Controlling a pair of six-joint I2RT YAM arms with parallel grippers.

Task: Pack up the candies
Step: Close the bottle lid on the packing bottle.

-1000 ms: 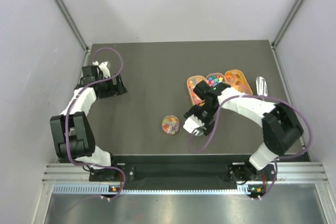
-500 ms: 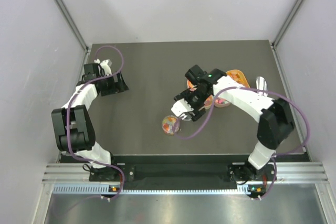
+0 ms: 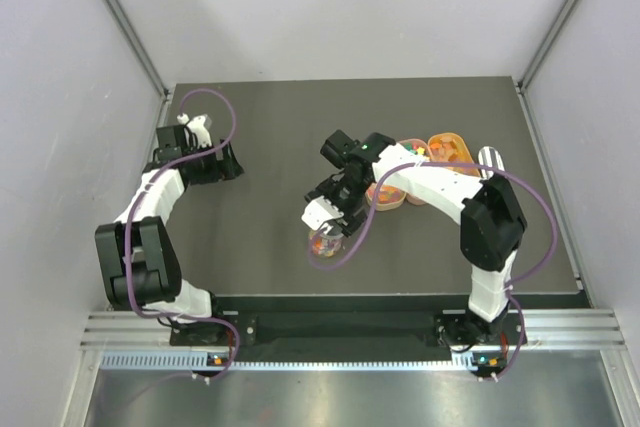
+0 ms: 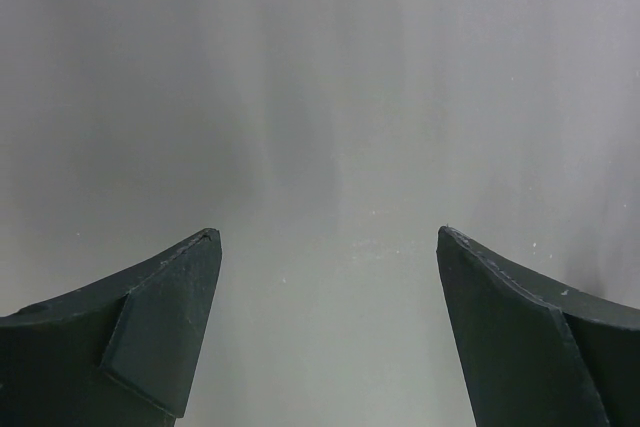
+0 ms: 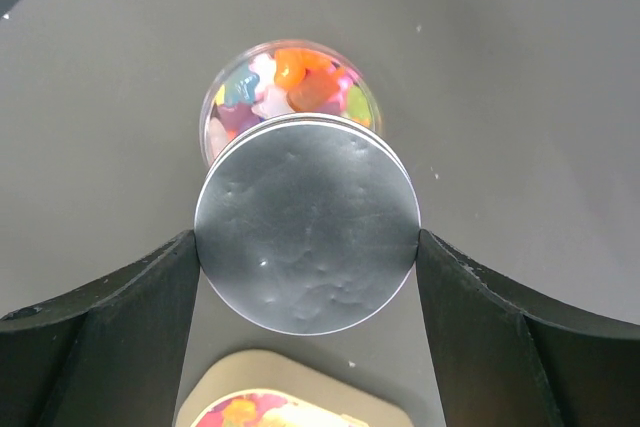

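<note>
The candies (image 5: 290, 87) fill a small round clear cup, which stands on the dark table and also shows in the top view (image 3: 322, 241). My right gripper (image 5: 307, 247) is shut on a round silver lid (image 5: 307, 225), gripped by its edges. The lid hangs just above the cup and covers its near half. In the top view the right gripper (image 3: 327, 227) is directly over the cup. More candies lie in oval tan trays (image 3: 447, 150) at the back right. My left gripper (image 3: 232, 162) is open and empty at the far left, with only bare surface between its fingers (image 4: 160, 317).
One tan tray (image 5: 290, 397) lies just under my right wrist. A metal scoop (image 3: 488, 160) lies right of the trays. Grey walls enclose the table on the left, the back and the right.
My right arm has swung left and forward with the lid, from beside the trays to over the candy cup. The left arm has barely moved.
</note>
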